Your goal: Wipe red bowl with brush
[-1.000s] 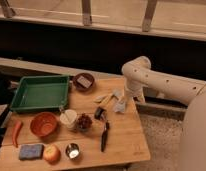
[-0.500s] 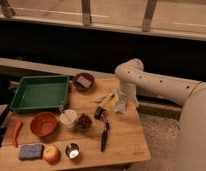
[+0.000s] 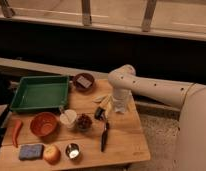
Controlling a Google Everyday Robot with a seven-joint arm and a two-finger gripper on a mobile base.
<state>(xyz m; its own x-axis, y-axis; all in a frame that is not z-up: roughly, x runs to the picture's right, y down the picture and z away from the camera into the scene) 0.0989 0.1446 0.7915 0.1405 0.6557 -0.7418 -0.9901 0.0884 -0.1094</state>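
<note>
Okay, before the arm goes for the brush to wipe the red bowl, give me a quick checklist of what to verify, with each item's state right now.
1. Brush lies free on the table, nothing on top of it: ok.
2. Gripper is still well above the table, moving toward the brush's far end, open and holding nothing: ok.
3. Red bowl is upright, with nothing visible inside: ok.
4. Straight path from brush to red bowl: the white cup and the berry bowl stand between them: not ok.
5. Gripper lined up squarely across the brush handle: cannot tell.
</note>
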